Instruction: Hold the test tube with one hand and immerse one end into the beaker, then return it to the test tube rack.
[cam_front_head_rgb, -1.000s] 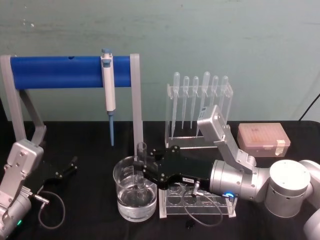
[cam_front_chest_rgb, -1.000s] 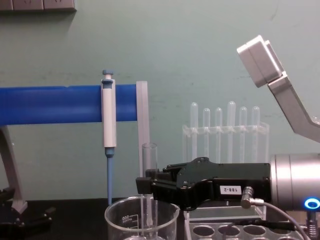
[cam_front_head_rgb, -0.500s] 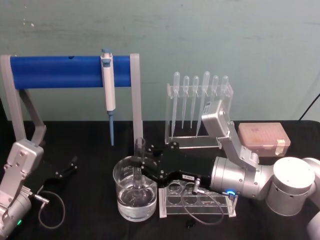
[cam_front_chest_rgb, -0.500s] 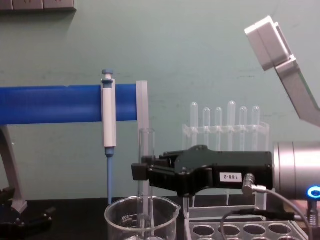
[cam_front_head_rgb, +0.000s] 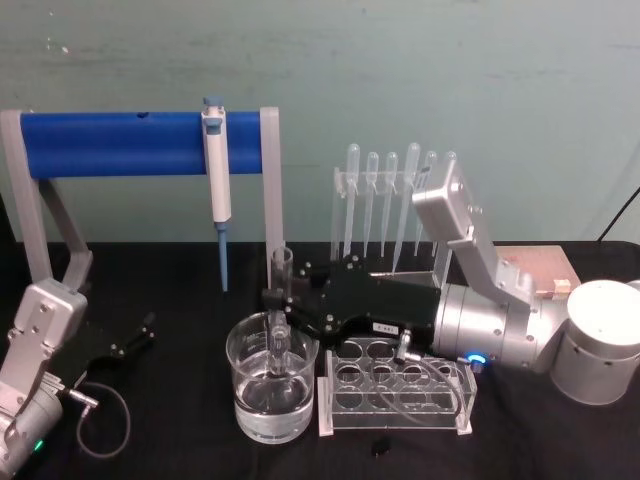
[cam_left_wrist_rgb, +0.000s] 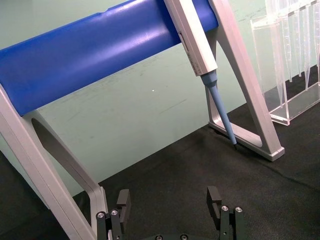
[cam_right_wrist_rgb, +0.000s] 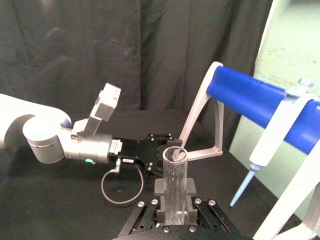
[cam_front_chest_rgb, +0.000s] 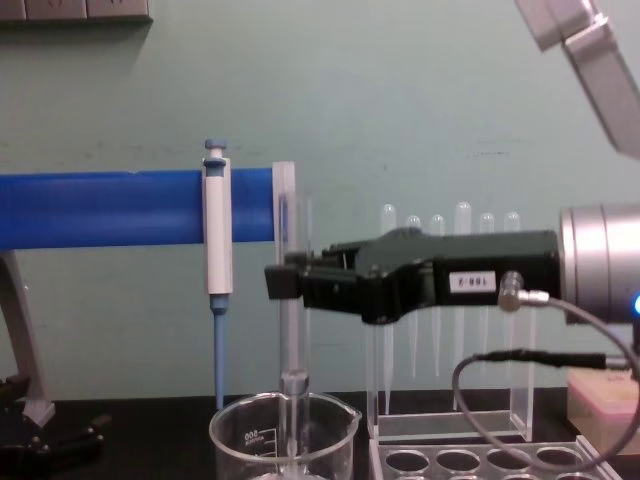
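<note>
The test tube (cam_front_head_rgb: 283, 268) stands upright, clenched above its middle by the right tool (cam_front_head_rgb: 278, 300). Its lower end hangs inside the beaker (cam_front_head_rgb: 245, 400) directly below the tool; whether it meets the liquid I cannot tell. The rack (cam_front_head_rgb: 395, 428) sits on the table (cam_front_head_rgb: 180, 290) under the tool's wrist, just beside the beaker. The left tool (cam_left_wrist_rgb: 170, 205) rests well apart, fingers spread, holding nothing

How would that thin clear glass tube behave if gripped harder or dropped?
The clear glass tube looks rigid but probably fragile. Its smooth wall could slip in the shut black right gripper. Round and narrow, it would likely roll if laid flat.
</note>
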